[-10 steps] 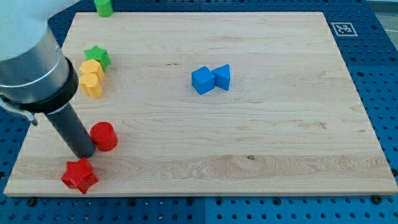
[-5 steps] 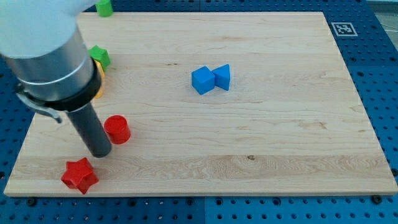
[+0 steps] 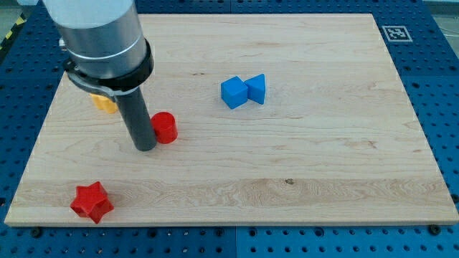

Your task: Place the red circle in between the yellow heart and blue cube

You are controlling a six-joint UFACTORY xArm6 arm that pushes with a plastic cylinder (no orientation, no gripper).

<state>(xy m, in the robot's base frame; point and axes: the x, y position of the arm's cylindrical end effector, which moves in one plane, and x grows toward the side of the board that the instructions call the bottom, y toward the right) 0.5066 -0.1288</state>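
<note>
While my tip (image 3: 145,147) rests on the surface (image 3: 301,165) left of centre, the red circle (image 3: 165,127) touches its right side; the blue cube (image 3: 233,92) lies well apart toward upper centre, a yellow block (image 3: 105,104) half hidden at upper left.

I'm working a lab bench: a wooden board (image 3: 287,179) on blue perforated mounting plate (image 3: 437,79), fiducial marker (image 3: 396,33) at the board's top-right corner.

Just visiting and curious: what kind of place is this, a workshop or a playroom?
Probably a robotics lab bench. A wooden board lies on a blue perforated table, a printed marker tag sits at its corner, and my tip is beside the red circle.
</note>
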